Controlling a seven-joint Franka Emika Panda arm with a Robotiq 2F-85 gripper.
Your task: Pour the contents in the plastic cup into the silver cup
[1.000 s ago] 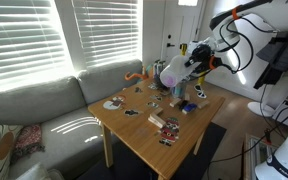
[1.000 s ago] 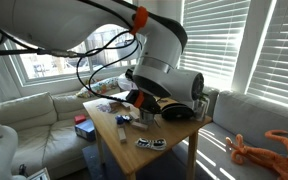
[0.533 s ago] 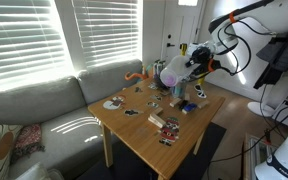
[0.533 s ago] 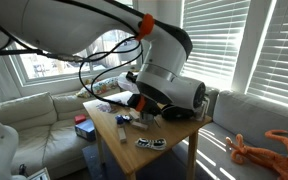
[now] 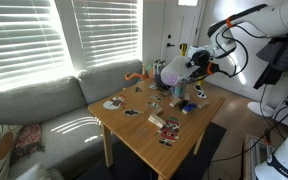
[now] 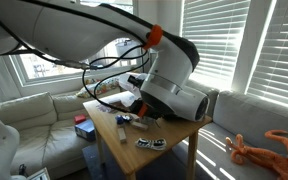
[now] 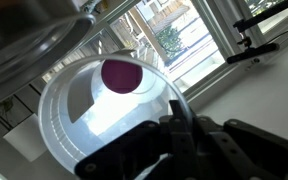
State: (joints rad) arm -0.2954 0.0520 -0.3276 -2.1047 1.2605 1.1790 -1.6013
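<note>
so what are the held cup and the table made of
The plastic cup looks like frosted translucent white plastic: light glows through its wall in the wrist view. The table appears to be light wood, with a yellowish top and matching legs.

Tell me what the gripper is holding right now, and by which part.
The gripper holds the plastic cup, tipped on its side above the table, by its side wall. It grips right at the rim.
</note>
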